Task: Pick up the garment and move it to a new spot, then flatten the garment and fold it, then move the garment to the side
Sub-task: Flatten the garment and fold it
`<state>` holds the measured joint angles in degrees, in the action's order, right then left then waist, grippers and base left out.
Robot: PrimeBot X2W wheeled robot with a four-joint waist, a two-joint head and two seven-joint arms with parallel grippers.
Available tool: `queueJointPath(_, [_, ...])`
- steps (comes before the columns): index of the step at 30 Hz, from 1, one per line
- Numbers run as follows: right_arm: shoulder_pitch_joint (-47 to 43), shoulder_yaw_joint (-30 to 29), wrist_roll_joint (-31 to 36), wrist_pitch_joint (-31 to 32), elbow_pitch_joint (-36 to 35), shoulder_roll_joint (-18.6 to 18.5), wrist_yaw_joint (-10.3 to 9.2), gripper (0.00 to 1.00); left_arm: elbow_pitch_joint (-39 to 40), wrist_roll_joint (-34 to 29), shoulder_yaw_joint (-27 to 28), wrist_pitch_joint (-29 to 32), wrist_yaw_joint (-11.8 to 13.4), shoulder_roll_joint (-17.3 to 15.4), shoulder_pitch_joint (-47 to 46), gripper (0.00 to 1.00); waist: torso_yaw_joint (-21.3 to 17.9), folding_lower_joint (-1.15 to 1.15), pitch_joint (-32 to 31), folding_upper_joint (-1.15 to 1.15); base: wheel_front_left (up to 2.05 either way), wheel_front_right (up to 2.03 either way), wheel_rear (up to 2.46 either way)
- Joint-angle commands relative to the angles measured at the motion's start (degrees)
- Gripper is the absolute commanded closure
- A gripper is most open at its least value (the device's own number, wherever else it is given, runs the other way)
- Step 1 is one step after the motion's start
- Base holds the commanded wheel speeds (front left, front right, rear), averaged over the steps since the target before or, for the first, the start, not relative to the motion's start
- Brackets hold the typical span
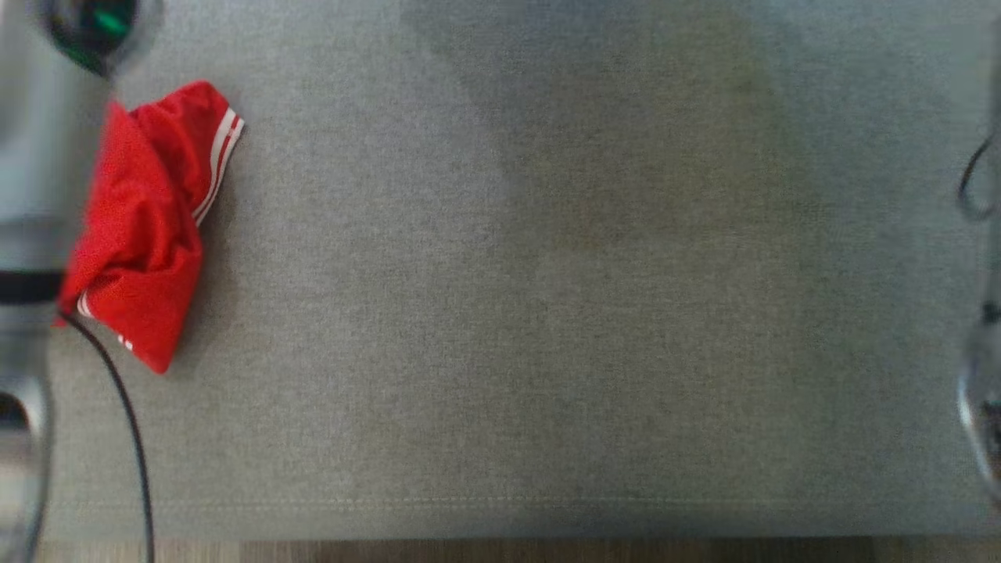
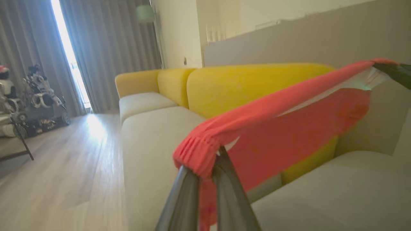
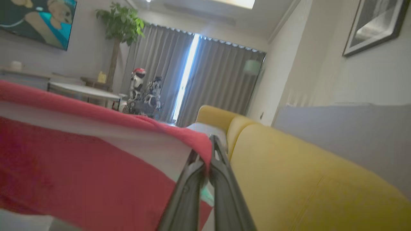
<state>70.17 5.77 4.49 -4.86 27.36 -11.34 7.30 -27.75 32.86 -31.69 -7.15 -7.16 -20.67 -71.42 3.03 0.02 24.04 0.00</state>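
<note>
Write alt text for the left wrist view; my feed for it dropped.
The left gripper is shut on the ribbed edge of the red garment, which stretches up to the right gripper at top right. Behind is a sofa with a yellow back and pale seats, beside wood floor and grey curtains.

Daylight glares through the curtain gap point(image 2: 65, 48); head view soft, wrist views blurred toward edges.

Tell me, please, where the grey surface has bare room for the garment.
The grey surface is bare from the red garment rightward, nearly to the right edge, and down to its front edge. It is crowded at the left edge, where the garment, a black cable and the pale forearm meet.
</note>
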Motion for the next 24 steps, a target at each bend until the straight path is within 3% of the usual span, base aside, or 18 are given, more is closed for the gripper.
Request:
queueJointPath(1, [-1.9,0.3,0.2,-0.8,0.7,1.4,0.19,1.00,-0.2,0.0,0.1,-0.8,-0.2,-2.0,0.2,1.00,0.6,-0.02,0.7,0.00,0.00,0.00,0.00])
queueJointPath(8, [-11.6,3.6,-3.4,3.8,14.0,1.9,0.19,1.00,-4.1,4.0,-13.2,-2.9,-0.3,-1.2,9.8,1.00,1.2,-0.02,0.4,0.00,0.00,0.00,0.00])
queueJointPath(13, [-15.5,9.4,-7.9,10.5,20.9,-0.8,0.19,1.00,-5.6,7.3,-21.1,-4.0,-0.3,-2.3,15.4,1.00,1.7,-0.02,-1.4,0.00,0.00,0.00,0.00])
queueJointPath(24, [-23.2,19.1,-19.7,16.2,22.9,-8.7,0.19,1.00,-8.6,9.8,-27.8,-6.7,-0.3,-1.3,22.0,1.00,2.6,-0.02,-7.5,0.00,0.00,0.00,0.00])
